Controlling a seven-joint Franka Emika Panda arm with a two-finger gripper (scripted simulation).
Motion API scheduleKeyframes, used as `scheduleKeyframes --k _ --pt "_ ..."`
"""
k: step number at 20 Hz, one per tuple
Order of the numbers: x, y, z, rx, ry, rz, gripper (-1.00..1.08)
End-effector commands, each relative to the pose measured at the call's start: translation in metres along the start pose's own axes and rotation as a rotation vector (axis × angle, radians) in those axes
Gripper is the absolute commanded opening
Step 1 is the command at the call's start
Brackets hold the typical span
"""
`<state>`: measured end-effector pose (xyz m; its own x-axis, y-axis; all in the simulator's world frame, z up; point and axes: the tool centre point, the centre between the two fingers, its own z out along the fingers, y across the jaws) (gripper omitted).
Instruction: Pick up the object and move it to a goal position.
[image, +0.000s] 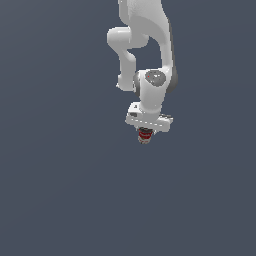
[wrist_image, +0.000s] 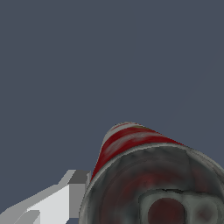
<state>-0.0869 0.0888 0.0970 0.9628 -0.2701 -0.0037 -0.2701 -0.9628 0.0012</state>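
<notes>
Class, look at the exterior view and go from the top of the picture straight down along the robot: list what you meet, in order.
Arm → hand → soup can, poking out just below the hand → bare dark floor.

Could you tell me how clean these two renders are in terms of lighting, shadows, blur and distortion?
Exterior view: flat, even light, no cast shadow on the grey ground; the soup can is tiny and coarse under the claw. Wrist view: the soup can looms very close, its dark top stretched by perspective and smeared in texture; one claw finger shows, sharp-edged, no glare.
</notes>
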Motion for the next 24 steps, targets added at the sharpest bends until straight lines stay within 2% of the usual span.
scheduleKeyframes --k 1,8,24 --pt "0.003 0.004 -0.015 0.002 0.004 0.000 -1.00" --pt "0.012 0.022 -0.070 0.003 0.003 0.001 -1.00" --pt "0.039 0.077 -0.234 0.003 0.003 0.001 -1.00"
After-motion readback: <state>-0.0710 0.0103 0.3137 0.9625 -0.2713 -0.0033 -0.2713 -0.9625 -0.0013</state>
